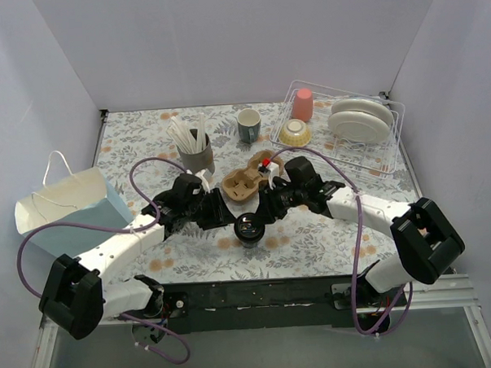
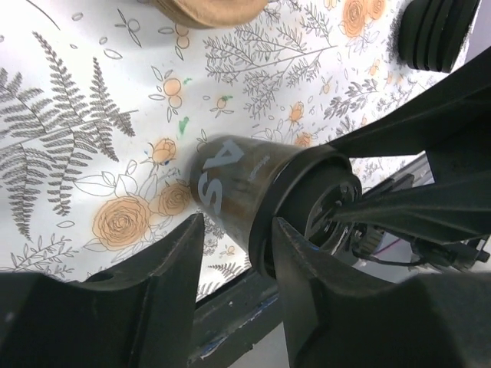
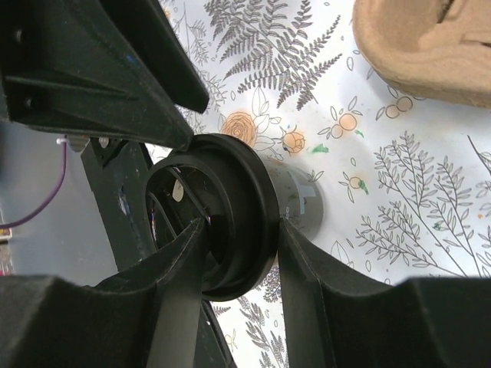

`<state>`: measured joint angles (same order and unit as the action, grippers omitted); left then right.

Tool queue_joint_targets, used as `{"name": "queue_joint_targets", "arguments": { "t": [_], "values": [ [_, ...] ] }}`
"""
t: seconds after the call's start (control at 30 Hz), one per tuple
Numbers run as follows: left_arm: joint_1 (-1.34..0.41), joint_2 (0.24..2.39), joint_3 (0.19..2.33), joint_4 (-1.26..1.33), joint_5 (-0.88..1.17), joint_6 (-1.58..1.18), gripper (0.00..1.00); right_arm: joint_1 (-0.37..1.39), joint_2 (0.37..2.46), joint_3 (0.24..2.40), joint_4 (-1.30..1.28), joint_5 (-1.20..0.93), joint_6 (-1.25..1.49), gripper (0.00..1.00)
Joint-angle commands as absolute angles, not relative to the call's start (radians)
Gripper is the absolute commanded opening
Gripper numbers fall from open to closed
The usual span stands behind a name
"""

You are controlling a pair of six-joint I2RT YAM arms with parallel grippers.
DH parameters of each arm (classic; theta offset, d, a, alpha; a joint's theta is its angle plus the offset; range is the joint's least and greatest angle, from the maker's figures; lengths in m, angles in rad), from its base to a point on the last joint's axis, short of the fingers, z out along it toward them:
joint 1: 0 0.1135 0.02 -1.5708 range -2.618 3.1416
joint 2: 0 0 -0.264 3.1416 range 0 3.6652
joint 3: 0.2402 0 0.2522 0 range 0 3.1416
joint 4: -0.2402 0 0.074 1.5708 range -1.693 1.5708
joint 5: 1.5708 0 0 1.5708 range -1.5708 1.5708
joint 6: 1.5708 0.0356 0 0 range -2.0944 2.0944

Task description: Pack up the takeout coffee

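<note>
One takeout coffee cup (image 1: 249,229), black with a black round lid, stands near the table's front edge between my two grippers. My right gripper (image 1: 267,209) is shut on it. In the right wrist view, one finger lies across the lid (image 3: 238,207) and the other presses under the rim, against the cup's wall, around the gripper point (image 3: 239,230). My left gripper (image 1: 229,216) sits at the cup's left side. In the left wrist view its jaws (image 2: 238,226) stand open, with the cup (image 2: 238,180) just beyond the fingertips. The right finger is close to the lid's rim.
A brown cardboard cup carrier (image 1: 247,181) lies just behind the cup. Further back are a grey cup of white straws (image 1: 195,153) and a grey-green mug (image 1: 249,125). A wire dish rack (image 1: 394,137) with dishes is at the back right, and a pale paper bag (image 1: 67,208) at the left.
</note>
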<state>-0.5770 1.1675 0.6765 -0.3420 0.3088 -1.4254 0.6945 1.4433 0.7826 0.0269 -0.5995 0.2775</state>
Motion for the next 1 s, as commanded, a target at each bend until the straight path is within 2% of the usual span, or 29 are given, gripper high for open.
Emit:
{"name": "queue_joint_targets", "arguments": {
  "t": [0.0, 0.17, 0.5, 0.77, 0.9, 0.97],
  "values": [
    [-0.565, 1.163, 0.738, -0.393, 0.239, -1.378, 0.42, 0.700, 1.503, 0.801, -0.146, -0.587, 0.141, 0.37],
    [-0.561, 1.140, 0.798, -0.454, 0.184, -1.344, 0.47, 0.698, 1.506, 0.839, -0.175, -0.594, 0.127, 0.42],
    [-0.563, 1.173, 0.727, -0.391, 0.239, -1.361, 0.47, 0.680, 1.493, 0.908, -0.189, -0.627, 0.173, 0.69],
    [-0.563, 1.163, 0.695, -0.362, 0.258, -1.377, 0.47, 0.657, 1.463, 0.933, -0.176, -0.653, 0.219, 0.76],
    [-0.563, 1.152, 0.681, -0.360, 0.252, -1.384, 0.47, 0.653, 1.444, 0.916, -0.147, -0.660, 0.276, 0.85],
    [-0.561, 1.143, 0.680, -0.359, 0.249, -1.385, 0.47, 0.653, 1.422, 0.894, -0.127, -0.649, 0.339, 0.86]
  ]
}}
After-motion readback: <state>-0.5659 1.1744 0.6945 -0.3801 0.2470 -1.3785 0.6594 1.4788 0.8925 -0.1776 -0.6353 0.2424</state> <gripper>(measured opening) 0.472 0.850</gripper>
